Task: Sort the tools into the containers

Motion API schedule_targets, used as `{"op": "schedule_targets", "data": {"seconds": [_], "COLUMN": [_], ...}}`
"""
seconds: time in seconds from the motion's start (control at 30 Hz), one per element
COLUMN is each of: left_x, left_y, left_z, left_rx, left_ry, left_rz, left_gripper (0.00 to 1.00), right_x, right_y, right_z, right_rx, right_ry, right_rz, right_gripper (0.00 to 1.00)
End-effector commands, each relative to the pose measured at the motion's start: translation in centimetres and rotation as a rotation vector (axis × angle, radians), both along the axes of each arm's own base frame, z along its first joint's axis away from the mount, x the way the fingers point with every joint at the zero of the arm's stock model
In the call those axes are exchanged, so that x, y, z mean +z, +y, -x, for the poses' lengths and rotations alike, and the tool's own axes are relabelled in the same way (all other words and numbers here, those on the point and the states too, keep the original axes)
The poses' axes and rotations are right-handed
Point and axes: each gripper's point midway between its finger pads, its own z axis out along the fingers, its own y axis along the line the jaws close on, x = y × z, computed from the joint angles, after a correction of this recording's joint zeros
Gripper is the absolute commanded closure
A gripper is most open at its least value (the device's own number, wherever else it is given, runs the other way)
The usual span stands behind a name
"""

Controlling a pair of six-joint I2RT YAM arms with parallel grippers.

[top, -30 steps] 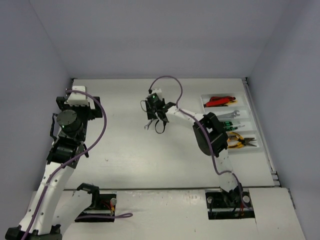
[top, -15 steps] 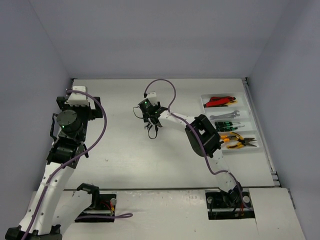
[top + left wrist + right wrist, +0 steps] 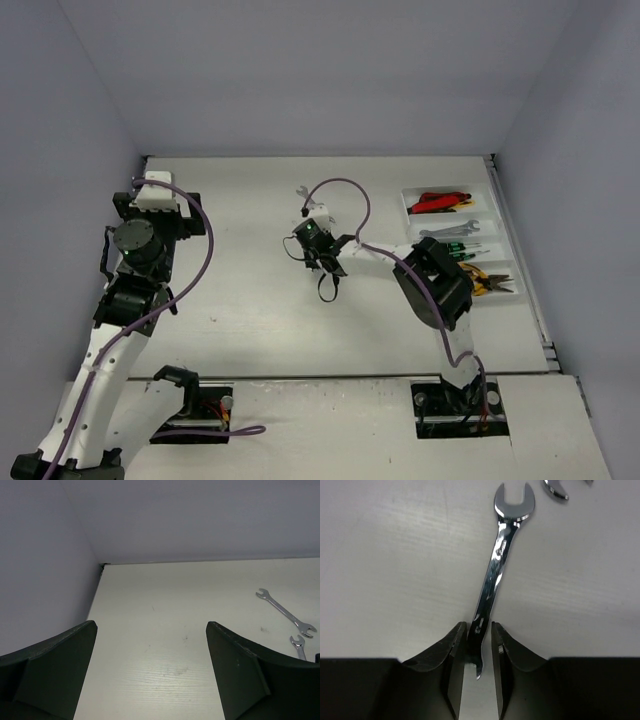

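Jaws of R gripper [image 3: 477,630] are closing around the shank of a silver open-end wrench [image 3: 496,570], mid-table [image 3: 395,555], well apart from the white tray [image 3: 488,232]. L gripper [image 3: 151,625] is spread wide w/ nothing between. 2nd wrench [image 3: 555,489] is cut off at frame edge; the top view hides the closing jaws.

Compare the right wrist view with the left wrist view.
Only the right wrist view shows the right gripper closing on a wrench near one end. Only the left wrist view shows the left gripper wide open, holding nothing, and the wall corner. Both show the white table with another wrench lying loose.
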Motion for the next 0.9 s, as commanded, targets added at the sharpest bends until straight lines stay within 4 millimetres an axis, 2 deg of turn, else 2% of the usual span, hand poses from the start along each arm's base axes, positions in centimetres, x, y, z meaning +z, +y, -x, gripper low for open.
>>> {"op": "schedule_targets", "data": {"seconds": [0.0, 0.27, 0.37, 0.43, 0.57, 0.73, 0.87], "left_x": [2.2, 1.9, 1.8, 1.8, 1.8, 1.8, 1.7], "left_y": [0.0, -0.3, -0.4, -0.5, -0.5, -0.4, -0.3], "left_z": [-0.3, -0.7, -0.8, -0.8, -0.9, -0.9, -0.8], "left_rx": [0.003, -0.006, -0.011, -0.014, -0.015, -0.008, -0.004], "left_ry": [-0.08, -0.07, -0.066, -0.066, -0.064, -0.064, -0.064], "left_rz": [0.024, 0.035, 0.034, 0.034, 0.034, 0.034, 0.034], "left_gripper": [0.12, 0.12, 0.12, 0.12, 0.12, 0.12, 0.12], "right_x": [-2.9, -2.6, -2.4, -2.3, -1.4, -0.3, -0.3], "right_y": [-3.2, -6.9, -8.0, -9.1, -9.6, -7.5, -6.6], "right_z": [7.8, 14.5, 16.0, 16.8, 16.4, 14.2, 12.3], "right_rx": [0.129, 0.187, 0.178, 0.161, 0.149, 0.165, 0.158], "right_ry": [0.239, 0.357, 0.389, 0.417, 0.406, 0.389, 0.406], "right_rz": [0.092, 0.177, 0.178, 0.202, 0.244, 0.23, 0.212], "right_gripper": [0.79, 0.94, 0.95, 0.9, 0.78, 0.62, 0.58]}}
